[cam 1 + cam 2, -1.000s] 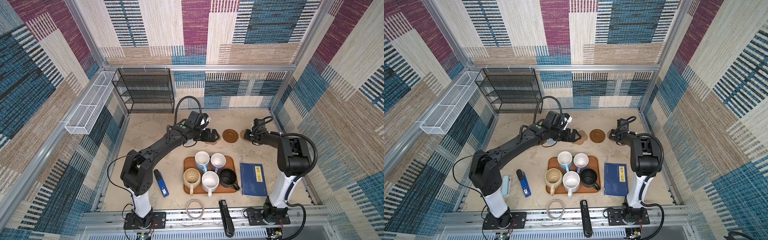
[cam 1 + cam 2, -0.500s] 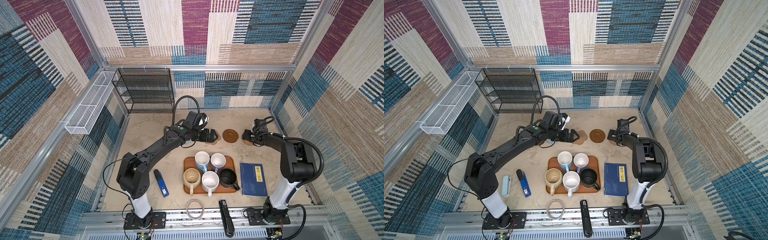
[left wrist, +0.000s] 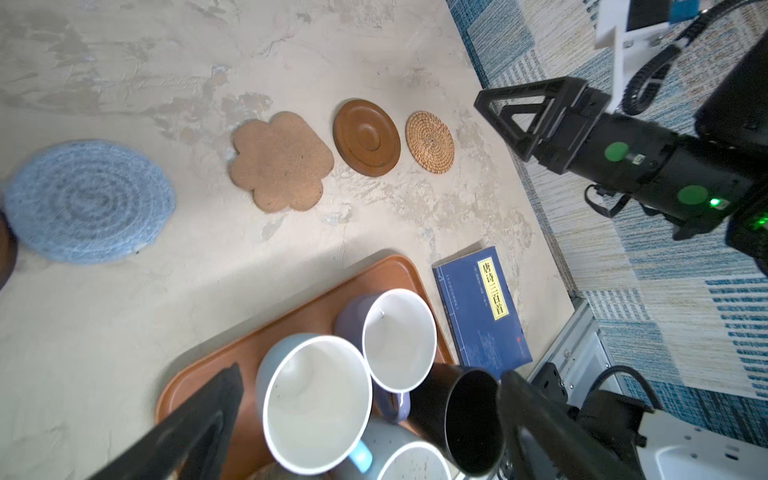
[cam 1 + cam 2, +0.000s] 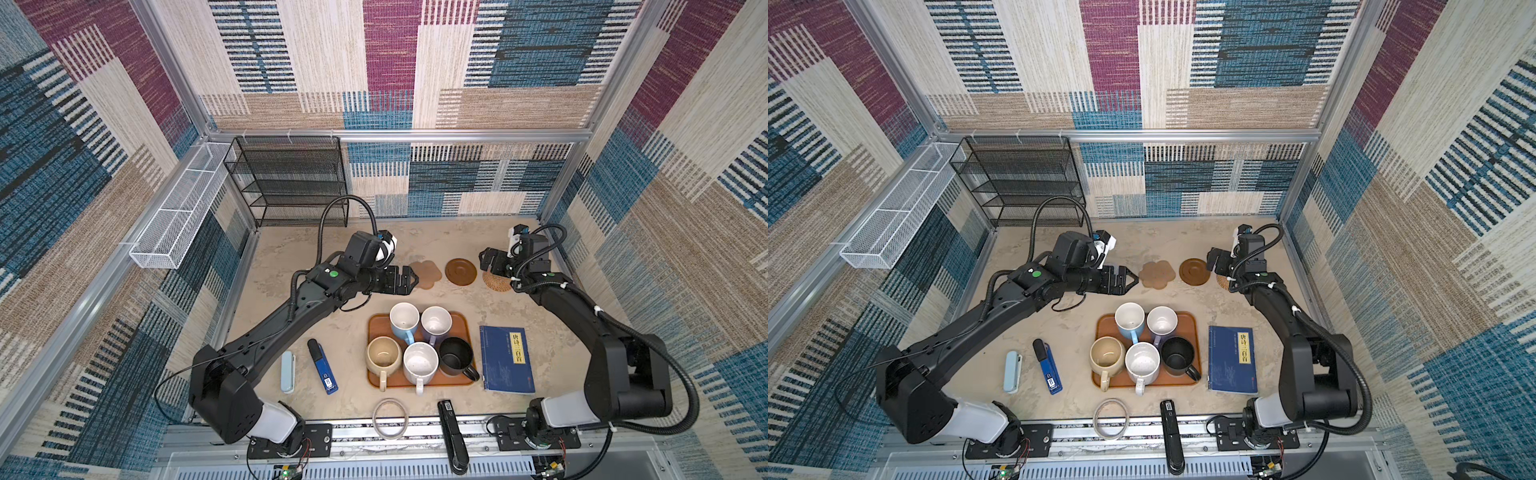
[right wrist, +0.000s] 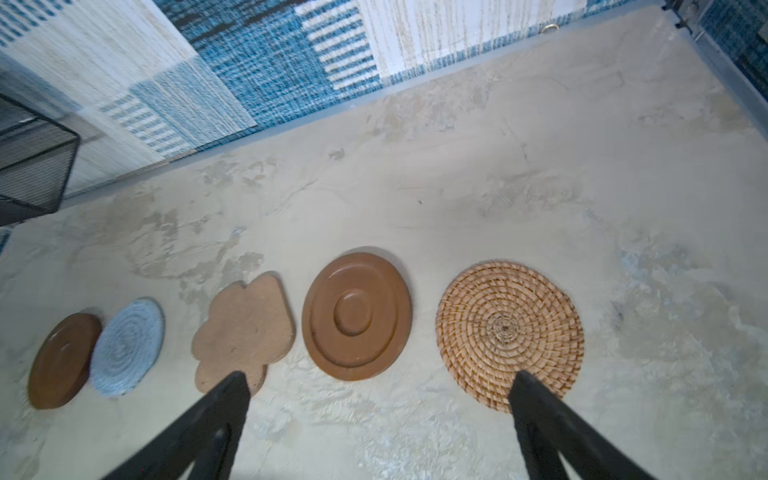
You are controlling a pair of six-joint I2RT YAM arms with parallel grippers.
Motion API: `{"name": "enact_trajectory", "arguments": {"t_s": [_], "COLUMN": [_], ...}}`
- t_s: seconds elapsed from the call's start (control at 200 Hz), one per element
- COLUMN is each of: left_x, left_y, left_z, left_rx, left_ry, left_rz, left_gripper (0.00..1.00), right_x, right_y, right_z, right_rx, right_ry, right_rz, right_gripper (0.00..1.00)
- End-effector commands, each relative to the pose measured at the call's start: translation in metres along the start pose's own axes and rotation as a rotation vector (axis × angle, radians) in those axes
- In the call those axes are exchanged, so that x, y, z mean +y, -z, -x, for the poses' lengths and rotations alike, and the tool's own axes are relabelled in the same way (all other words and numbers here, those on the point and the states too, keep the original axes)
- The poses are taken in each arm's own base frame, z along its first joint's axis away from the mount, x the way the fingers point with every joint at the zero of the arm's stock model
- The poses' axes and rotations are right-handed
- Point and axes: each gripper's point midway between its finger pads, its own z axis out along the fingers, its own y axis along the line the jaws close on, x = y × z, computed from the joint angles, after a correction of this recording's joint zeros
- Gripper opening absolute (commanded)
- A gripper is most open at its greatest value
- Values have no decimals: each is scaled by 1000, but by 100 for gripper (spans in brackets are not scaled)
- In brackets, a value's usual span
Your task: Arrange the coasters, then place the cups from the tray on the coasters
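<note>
- coasters point(image 4: 460, 272): i count five, in one row at 12 o'clock of the tray point(image 4: 460, 325), apart from it.
- from 9 to 3 o'clock along the row: dark disc point(image 5: 62, 359), woven round point(image 5: 126, 347), flower point(image 5: 245, 336), second disc point(image 5: 357, 316), rattan round point(image 5: 509, 332).
- the first two look to touch at their edges; the other three lie apart.
- cups point(image 4: 420, 361): five, all on the tray, packed close: light blue point(image 4: 1130, 320), lavender point(image 4: 1162, 322), beige point(image 4: 1106, 355), white point(image 4: 1142, 361), black point(image 4: 1177, 353). none is on a coaster.
- left gripper point(image 4: 409, 280): jaws spread wide, empty, at 11 o'clock of the tray, just beside the flower.
- right gripper point(image 4: 493, 262): jaws spread wide, holding nothing, above the rattan round's edge at 1 o'clock of the tray.
- my read: arranging is all but done; cup moves not yet begun.
- next, i think: part the touching pair, or go to a cup at the tray's 12 o'clock edge, light blue or lavender, and take it by the rim, since neighbours crowd the handles.
- also one book point(image 4: 507, 359) at 3 o'clock of the tray, one clear ring point(image 4: 374, 419) at 6 o'clock.
</note>
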Motion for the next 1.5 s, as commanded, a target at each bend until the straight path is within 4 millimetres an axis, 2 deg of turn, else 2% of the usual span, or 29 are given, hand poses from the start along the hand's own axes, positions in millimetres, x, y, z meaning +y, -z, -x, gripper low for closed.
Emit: {"name": "enact_trajectory", "arguments": {"t_s": [0.0, 0.11, 0.24, 0.381, 0.486, 0.581, 0.731, 0.796, 0.871, 1.047, 1.137, 1.227, 1.347, 1.493], "left_x": [14, 26, 48, 58, 56, 57, 57, 54, 52, 35, 27, 18, 12, 1], "left_y": [16, 34, 53, 64, 69, 74, 72, 66, 61, 49, 38, 23, 6, -13], "left_z": [-13, -26, -41, -55, -63, -68, -86, -97, -106, -120, -122, -124, -131, -135], "left_rx": [-2, -32, -68, -96, -88, -82, -22, 12, 39, 71, 73, 78, 67, 76], "left_ry": [28, 41, 93, 110, 78, 81, 141, 148, 163, 140, 148, 166, 187, 193], "left_rz": [66, 115, 210, 225, 201, 202, 189, 179, 175, 182, 190, 197, 263, 279], "left_gripper": [99, 98, 98, 98, 99, 98, 98, 93, 87, 87, 83, 71, 69, 66], "right_x": [29, 54, 86, 116, 144, 157, 163, 165, 160, 139, 140, 149, 146, 139], "right_y": [22, 49, 72, 92, 111, 115, 105, 102, 95, 72, 69, 66, 63, 72], "right_z": [4, 6, 3, -7, -15, -26, -43, -48, -54, -66, -70, -78, -91, -107], "right_rx": [-35, -89, -101, -109, -130, -106, -48, -34, -19, -74, -73, -20, 60, 143], "right_ry": [5, 39, 127, 203, 242, 257, 261, 269, 279, 292, 281, 285, 250, 225], "right_rz": [128, 224, 336, 431, 544, 576, 528, 516, 488, 406, 425, 474, 468, 454], "right_gripper": [100, 100, 100, 100, 100, 100, 100, 100, 99, 100, 100, 100, 99, 100]}}
